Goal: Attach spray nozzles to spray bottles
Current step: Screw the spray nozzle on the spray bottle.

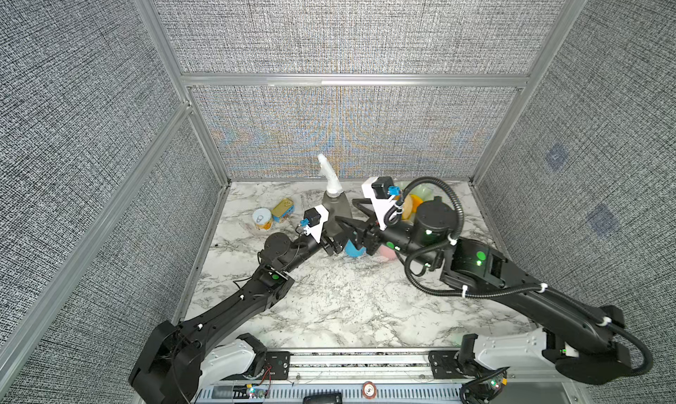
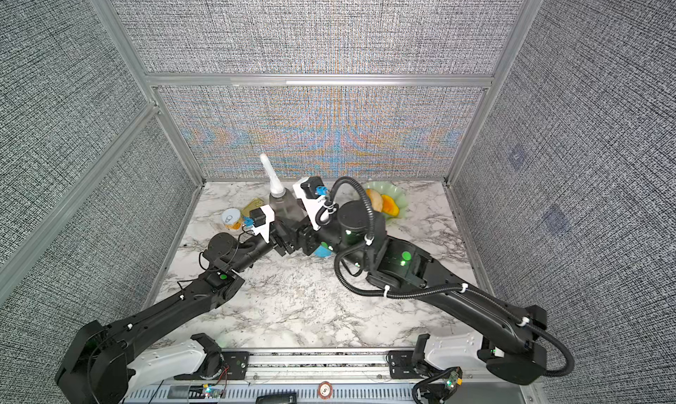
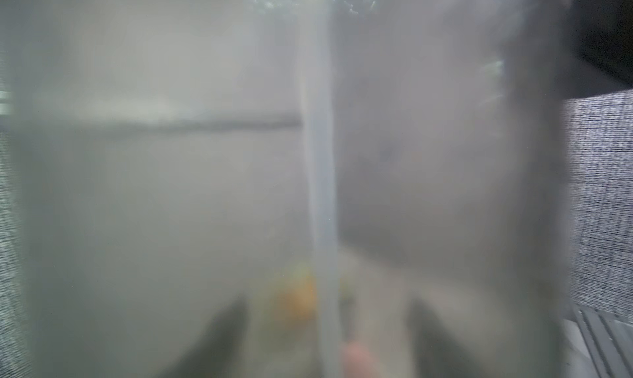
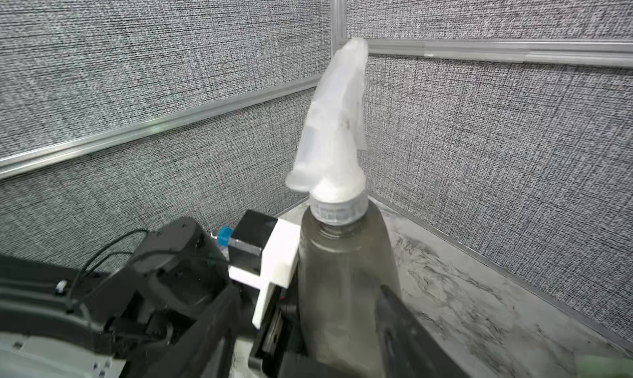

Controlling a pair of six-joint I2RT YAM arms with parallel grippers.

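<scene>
Grey bottle [image 1: 335, 210] upright at frame centre, white nozzle [image 1: 328, 175] seated on its neck — still being screwed on. Left gripper [image 1: 333, 242] clamps bottle body; right gripper [image 1: 346, 230] jaws apart beside it, gripping nothing. Next, probably: once it's tight, right gripper reaches pink bottle — mostly hidden below its arm.

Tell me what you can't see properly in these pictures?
Blue bottle: both top views, mostly under the right arm.
Pink bottle: a top view, only a sliver beside that arm.
Left wrist view: all blur, the grey bottle fills it.
Plate: both top views, partly behind that arm.
</scene>
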